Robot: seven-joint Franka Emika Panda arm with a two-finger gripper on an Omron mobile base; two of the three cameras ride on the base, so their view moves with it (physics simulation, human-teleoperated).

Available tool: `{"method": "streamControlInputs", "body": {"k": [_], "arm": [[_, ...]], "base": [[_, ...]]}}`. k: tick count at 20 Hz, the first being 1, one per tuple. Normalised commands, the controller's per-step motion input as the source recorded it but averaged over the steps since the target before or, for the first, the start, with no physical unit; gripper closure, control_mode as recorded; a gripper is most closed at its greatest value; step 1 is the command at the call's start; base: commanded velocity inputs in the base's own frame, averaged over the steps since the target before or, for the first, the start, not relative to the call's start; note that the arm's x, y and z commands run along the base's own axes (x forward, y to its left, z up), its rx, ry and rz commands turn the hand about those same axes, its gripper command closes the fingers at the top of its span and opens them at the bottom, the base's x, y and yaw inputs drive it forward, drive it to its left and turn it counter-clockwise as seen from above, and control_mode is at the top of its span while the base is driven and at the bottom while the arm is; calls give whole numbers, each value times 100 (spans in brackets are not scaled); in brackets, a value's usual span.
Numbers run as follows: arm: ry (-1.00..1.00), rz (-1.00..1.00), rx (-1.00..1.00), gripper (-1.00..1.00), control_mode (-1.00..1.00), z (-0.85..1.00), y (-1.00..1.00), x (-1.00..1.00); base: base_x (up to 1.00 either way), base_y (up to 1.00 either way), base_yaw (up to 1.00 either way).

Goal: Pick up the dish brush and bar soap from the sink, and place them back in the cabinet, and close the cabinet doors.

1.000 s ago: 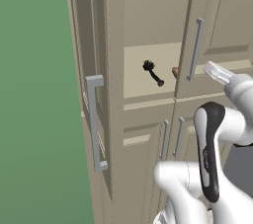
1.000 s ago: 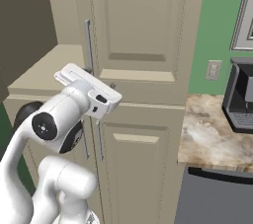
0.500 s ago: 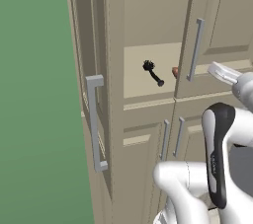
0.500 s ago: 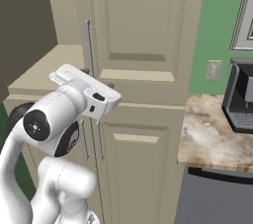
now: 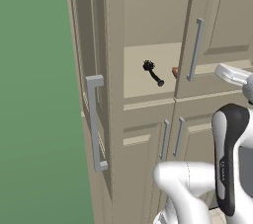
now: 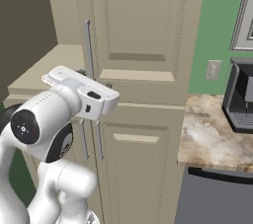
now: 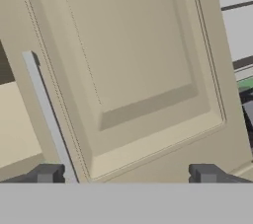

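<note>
Arm swung rightward since earlier; gripper (image 7: 126,174) spread wide, empty, facing right cabinet door (image 7: 133,70); dish brush (image 5: 152,72) on cabinet shelf (image 5: 143,77).

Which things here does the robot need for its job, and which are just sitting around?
For the job:
dish brush on the cabinet shelf
bar soap beside it
cabinet doors

Just around:
coffee machine
marble counter
wall outlet

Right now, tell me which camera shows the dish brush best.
The left base view: the dish brush lies in plain sight on the cabinet shelf, left of the closed right door, with the bar soap peeking out beside it. The right base and hand views face that door's front instead.
</note>
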Motion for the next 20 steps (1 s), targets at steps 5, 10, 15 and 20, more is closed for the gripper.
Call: {"method": "streamControlInputs", "body": {"k": [5, 10, 15, 20], "arm": [[-6, 0, -10, -100, -100, -1, 13, -30], [-4, 0, -8, -100, -100, 0, 28, -18], [-5, 0, -6, -100, -100, -2, 33, -21], [-6, 0, -4, -100, -100, -3, 30, -30]], "base": [[0, 0, 0], [0, 0, 0], [0, 0, 0], [0, 0, 0]]}}
